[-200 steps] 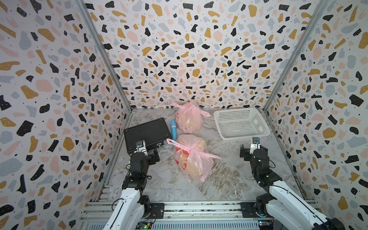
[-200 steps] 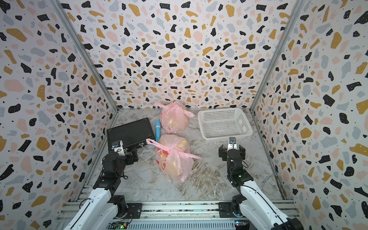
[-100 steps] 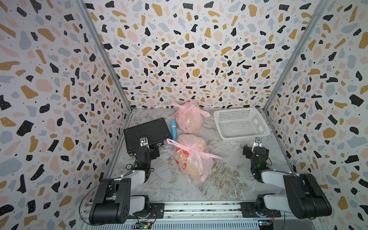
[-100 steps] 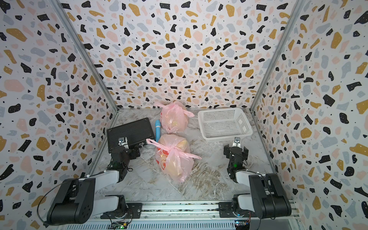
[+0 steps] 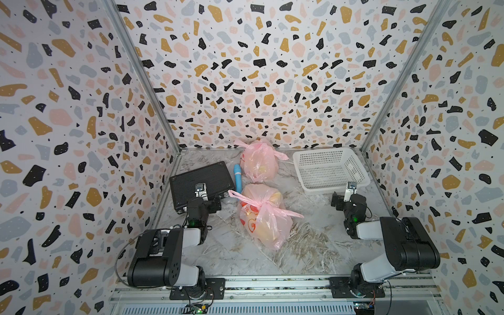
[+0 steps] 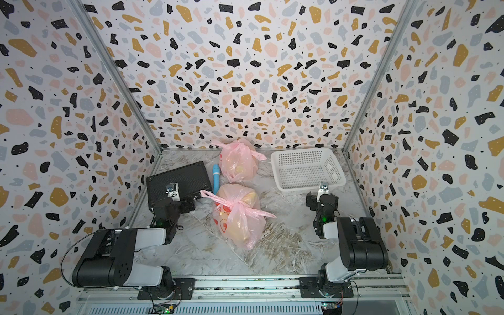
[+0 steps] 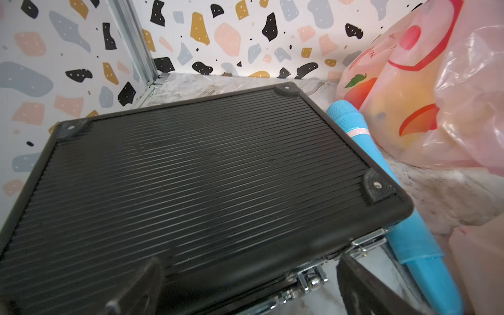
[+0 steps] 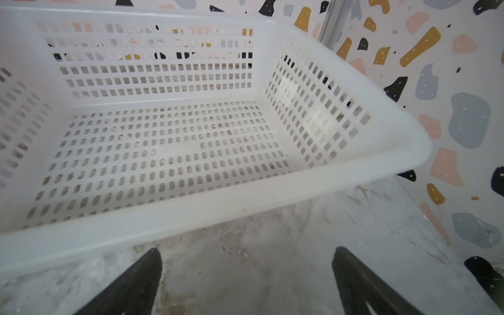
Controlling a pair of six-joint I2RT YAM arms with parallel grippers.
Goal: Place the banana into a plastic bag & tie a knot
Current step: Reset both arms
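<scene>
Two knotted pink plastic bags lie mid-table in both top views: a near bag (image 5: 261,218) (image 6: 240,218) with its tied handles on top, and a far bag (image 5: 259,162) (image 6: 238,163) by the back wall. Yellowish contents show through both; the banana itself is hidden. My left gripper (image 5: 206,200) (image 7: 249,275) is open, low over the front edge of a black case (image 5: 200,177) (image 7: 191,169), left of the near bag. My right gripper (image 5: 344,197) (image 8: 245,261) is open over bare marble just before the white basket (image 5: 331,188) (image 8: 218,212), right of the near bag. Neither holds anything.
A blue microphone-like tube (image 5: 237,178) (image 7: 381,191) lies between the black case and the bags. The far bag (image 7: 409,109) fills one side of the left wrist view. Both arms are folded low near the front rail (image 5: 272,283). Patterned walls close three sides.
Both arms have folded down and back towards their bases, elbows now low by the front rail. The grippers stayed open and near the same spots. The bags have not moved.
</scene>
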